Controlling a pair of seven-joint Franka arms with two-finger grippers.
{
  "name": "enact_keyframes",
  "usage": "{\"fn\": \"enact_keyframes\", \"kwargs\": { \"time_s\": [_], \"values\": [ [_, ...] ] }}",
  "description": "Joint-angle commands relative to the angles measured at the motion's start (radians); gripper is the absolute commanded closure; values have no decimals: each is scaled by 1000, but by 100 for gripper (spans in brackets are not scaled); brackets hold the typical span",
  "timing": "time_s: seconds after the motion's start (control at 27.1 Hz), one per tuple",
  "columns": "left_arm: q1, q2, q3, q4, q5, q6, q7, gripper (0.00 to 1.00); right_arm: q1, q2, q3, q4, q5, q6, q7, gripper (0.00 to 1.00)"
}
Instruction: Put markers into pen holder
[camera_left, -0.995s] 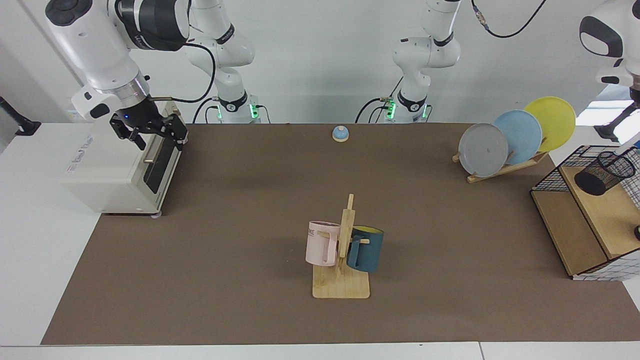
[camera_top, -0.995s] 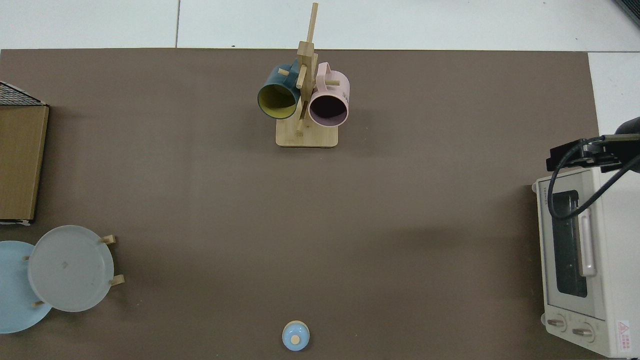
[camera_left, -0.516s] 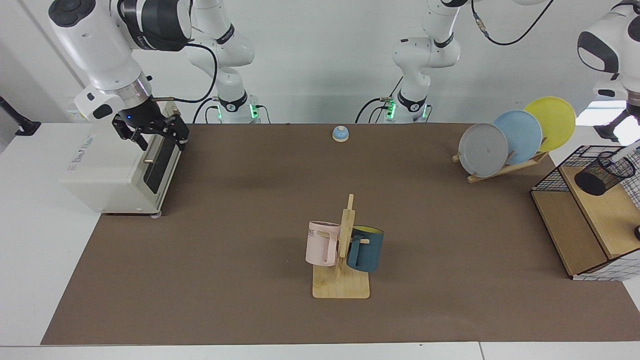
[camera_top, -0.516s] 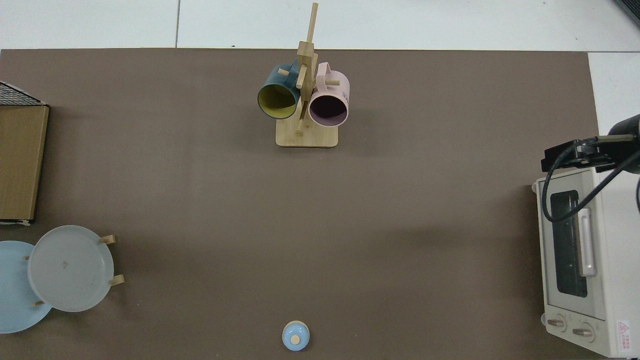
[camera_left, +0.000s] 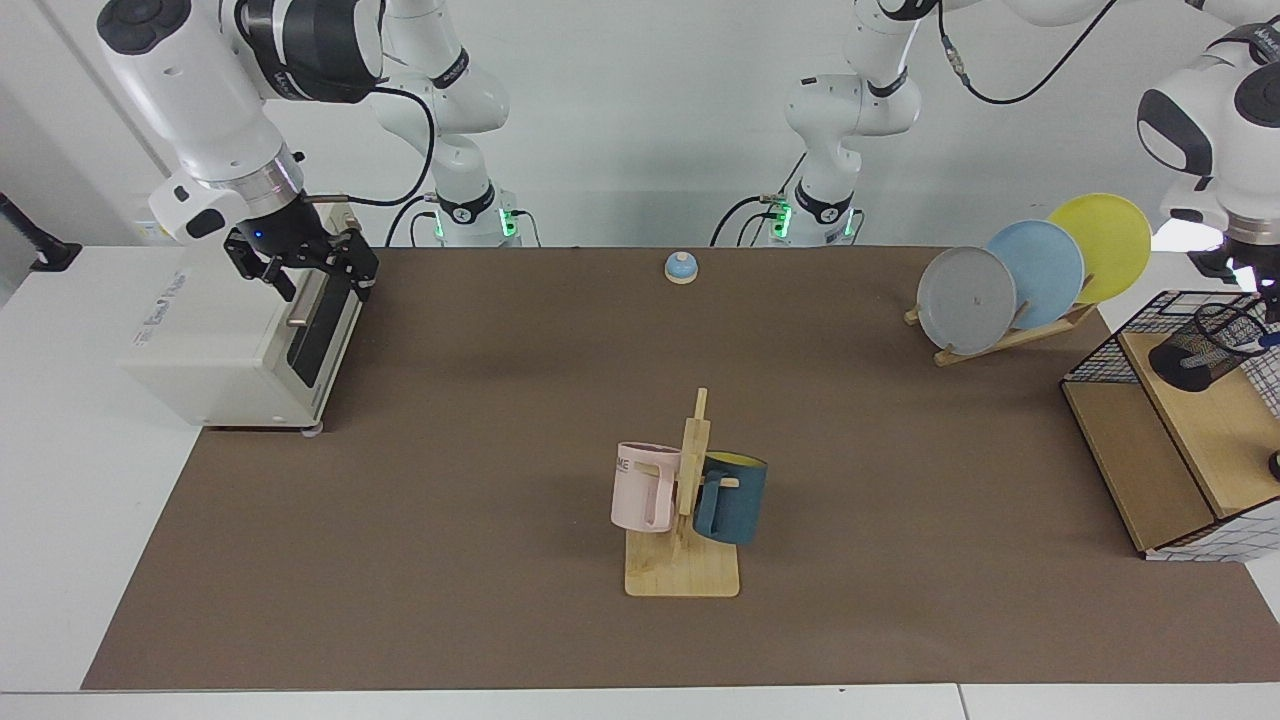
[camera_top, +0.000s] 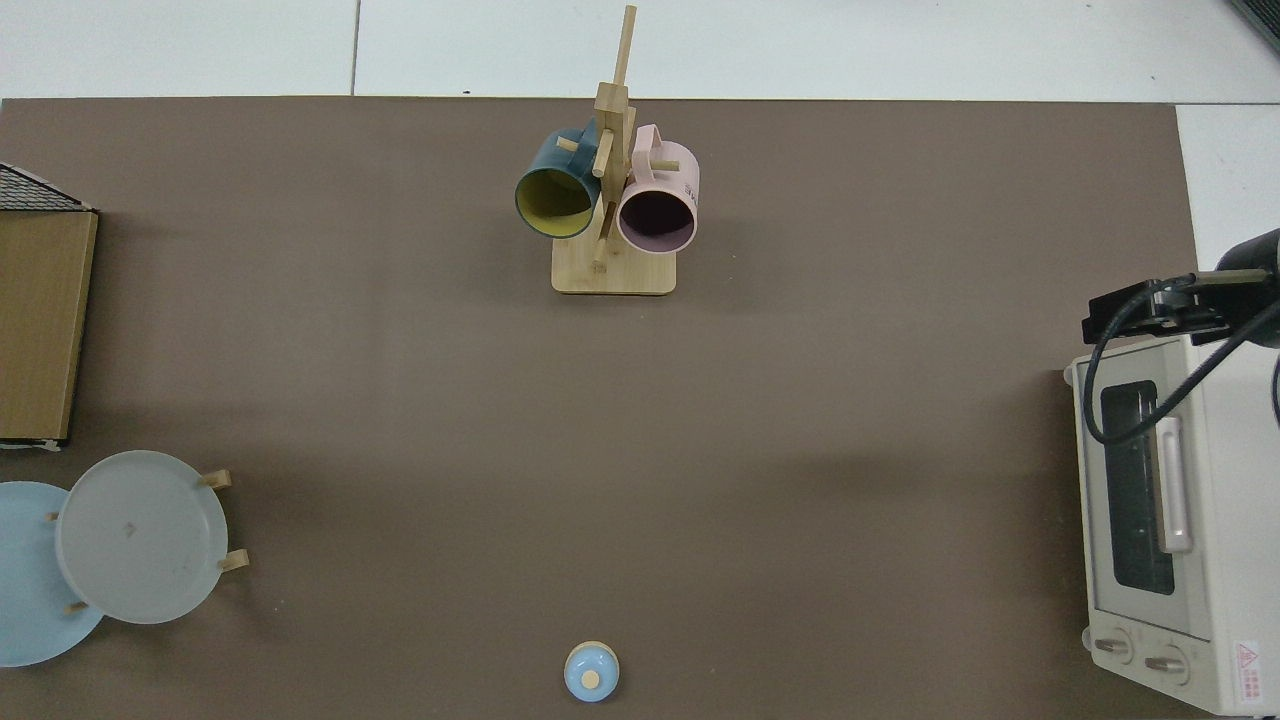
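I am holding my left gripper (camera_left: 1243, 283) just above the small black wire-mesh pen holder (camera_left: 1205, 346), which is standing tilted on the top wooden shelf of the black wire-grid basket frame (camera_left: 1165, 440) at the desk's end. Its fingers are open. A small blue tip of the slim whiteboard marker (camera_left: 1268, 340) is showing beside the holder's rim; whether it is lying inside the cup I cannot tell. I am keeping my right gripper (camera_left: 312, 268) waiting, fingers spread, over the white toaster oven (camera_left: 215, 345) at the opposite end. The pink mug (camera_top: 657, 207) and dark blue mug (camera_top: 553, 189) are hanging empty on the wooden mug tree (camera_top: 612, 270).
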Motion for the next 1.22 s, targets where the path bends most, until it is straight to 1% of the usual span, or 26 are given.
{"fn": "enact_keyframes", "kwargs": {
  "time_s": [0.0,0.11,0.22,0.33,0.41,0.44,0.52,0.66,0.77,0.85,0.92,1.03,1.11,1.18],
  "values": [
    [-16,-24,-42,-26,-85,-34,-60,0,-5,-11,6,-21,-13,25,1,0],
    [-22,-37,-77,-49,-114,-35,-106,0,-5,-11,6,-21,-13,25,1,0],
    [-23,-53,-104,-78,-151,-43,-189,0,-5,-11,6,-21,-13,25,1,0],
    [-22,-72,-164,-103,-169,-63,-289,0,-5,-11,6,-21,-13,25,1,0],
    [-23,-86,-187,-135,-226,-71,-353,0,-6,-11,6,-21,-13,25,1,0],
    [-23,-105,-197,-159,-276,-72,-390,0,-6,-11,6,-21,-13,25,1,0],
    [-37,-133,-212,-213,-338,-71,-479,0,-6,-11,6,-21,-13,25,1,0],
    [-92,-165,-243,-287,-358,-69,-736,0,-6,-11,6,-21,-13,25,1,0],
    [-108,-187,-263,-343,-442,-66,-983,0,-6,-11,6,-21,-13,25,1,0],
    [-109,-189,-282,-347,-494,-81,-1164,0,-6,-11,6,-19,-13,25,1,0],
    [-109,-189,-295,-345,-508,-101,-1264,0,-6,-11,6,-19,-13,25,1,0],
    [-105,-187,-295,-339,-531,-126,-1361,0,-5,-11,6,-19,-13,25,1,0],
    [-94,-187,-283,-337,-599,-132,-1473,0,-6,-9,6,-18,-13,23,1,0],
    [-91,-185,-279,-333,-625,-132,-1643,0,-6,-9,6,-18,-13,23,1,0]
  ]
}}
